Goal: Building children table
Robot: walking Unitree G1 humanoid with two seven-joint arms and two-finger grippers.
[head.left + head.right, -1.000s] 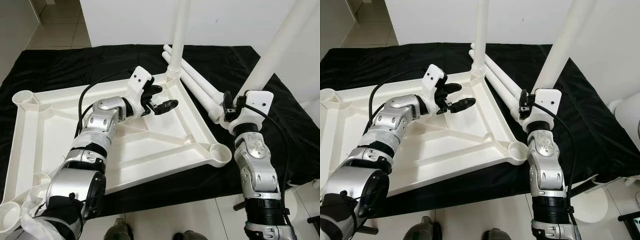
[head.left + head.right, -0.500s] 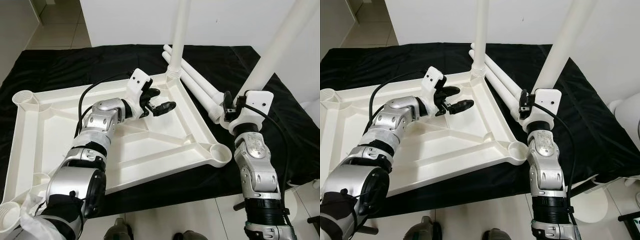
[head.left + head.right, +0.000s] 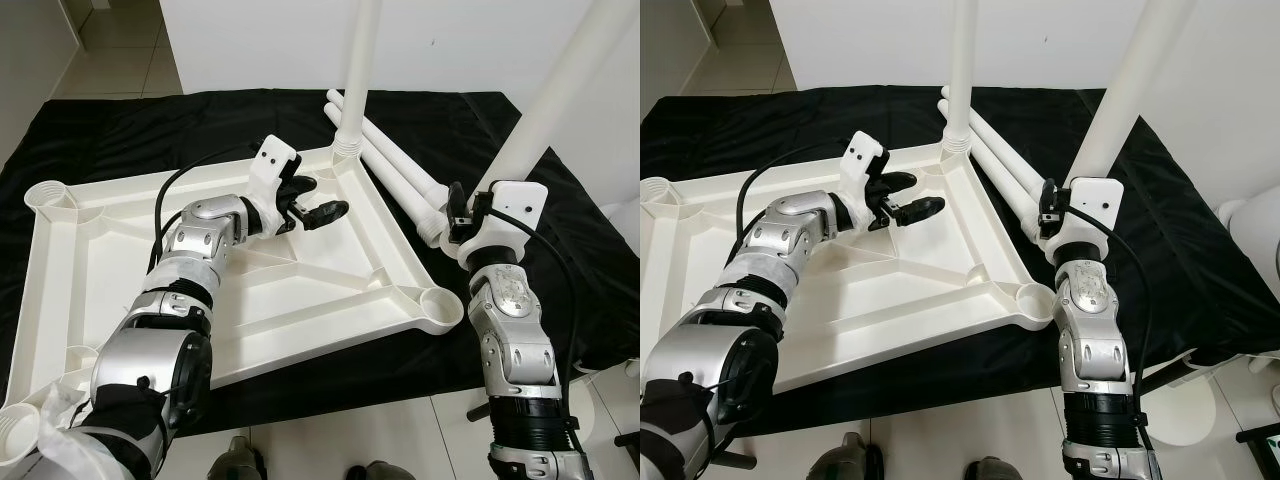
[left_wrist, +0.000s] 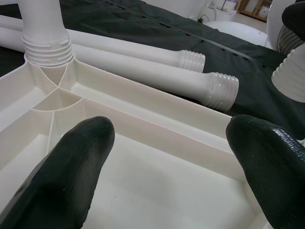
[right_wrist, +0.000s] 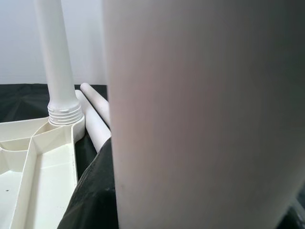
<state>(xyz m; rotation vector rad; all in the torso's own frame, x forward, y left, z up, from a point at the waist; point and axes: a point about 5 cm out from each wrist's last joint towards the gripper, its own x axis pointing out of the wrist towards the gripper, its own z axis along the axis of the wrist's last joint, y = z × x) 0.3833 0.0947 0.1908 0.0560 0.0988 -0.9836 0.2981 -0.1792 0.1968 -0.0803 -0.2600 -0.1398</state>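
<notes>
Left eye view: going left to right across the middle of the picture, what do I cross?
White tabletop's left corner socket → left gripper over the tabletop → upright screwed-in leg → two loose legs on the black cloth → right gripper holding a tilted leg.

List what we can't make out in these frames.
- Right gripper: its fingers are hidden behind the wrist housing and the held table leg; the right wrist view shows mostly the leg's blank surface up close.
- Tops of the held leg and the screwed-in leg: cut off by the head views' top edge.
- Part of the near edge of the upturned tabletop: hidden behind the left arm.
</notes>
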